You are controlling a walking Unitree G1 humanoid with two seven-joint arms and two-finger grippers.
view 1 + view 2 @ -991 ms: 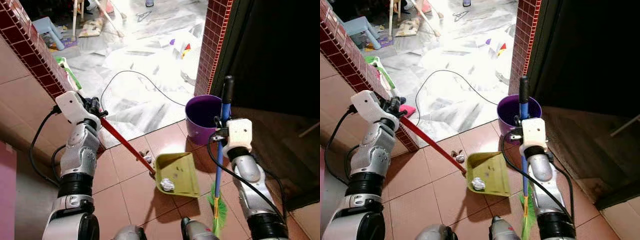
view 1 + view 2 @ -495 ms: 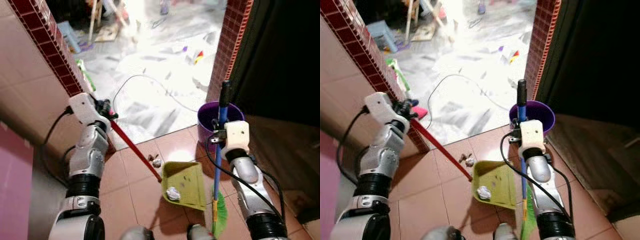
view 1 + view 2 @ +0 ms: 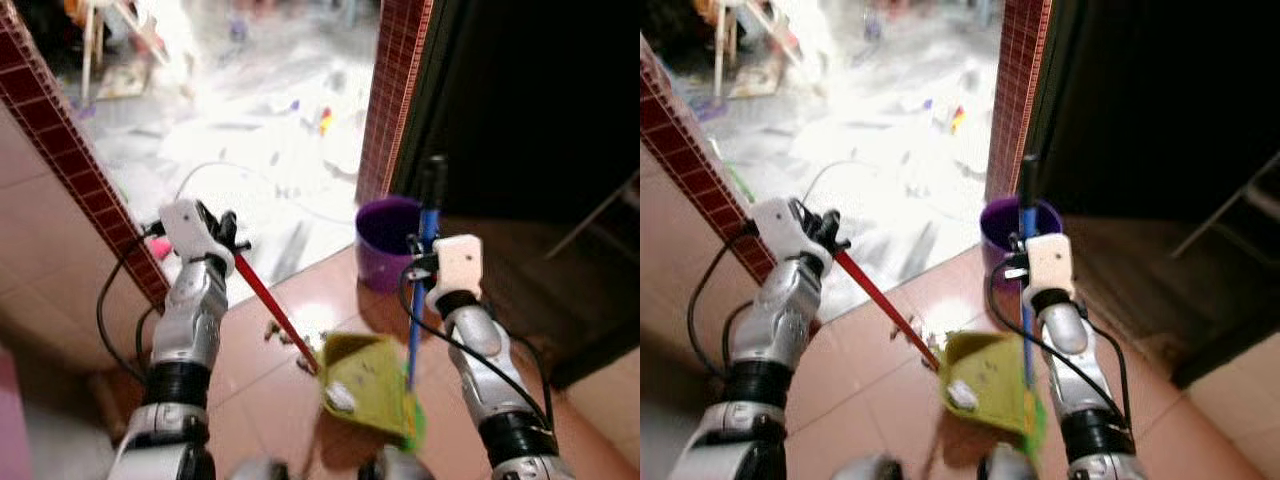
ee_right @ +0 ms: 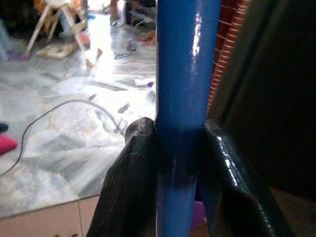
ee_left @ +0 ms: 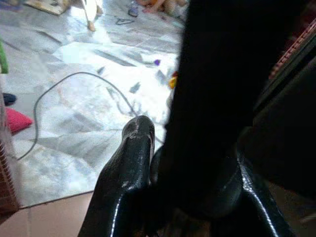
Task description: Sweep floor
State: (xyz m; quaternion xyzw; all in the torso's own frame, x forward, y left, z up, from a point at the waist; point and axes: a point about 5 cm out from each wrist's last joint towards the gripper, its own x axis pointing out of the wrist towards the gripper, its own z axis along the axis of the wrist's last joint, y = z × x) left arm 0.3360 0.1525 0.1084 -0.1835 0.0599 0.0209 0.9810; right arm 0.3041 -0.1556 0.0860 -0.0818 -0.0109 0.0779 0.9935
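The broom [image 3: 417,300] is held upright by the right pincer [image 4: 170,163], both fingers clamped on its blue shaft high up near the black grip, probably so the green bristles can be dragged along the floor [image 3: 270,390]. The red handle [image 3: 880,305] of the dustpan [image 3: 368,385] is gripped at its upper end by the left pincer [image 3: 226,232]; in the left wrist view the fingers are wrapped around a dark shaft. The handle slants down so the yellow-green pan rests on the tiled floor as a catch. A white crumpled scrap [image 3: 340,398] is seen inside the pan; small debris [image 3: 285,335] lies on the tiles just beside the handle, outside the pan. The bristles are just beside the pan's right edge, well below the right pincer. A purple bucket [image 3: 385,257] stands beyond, by the doorway. Frames are blurred.
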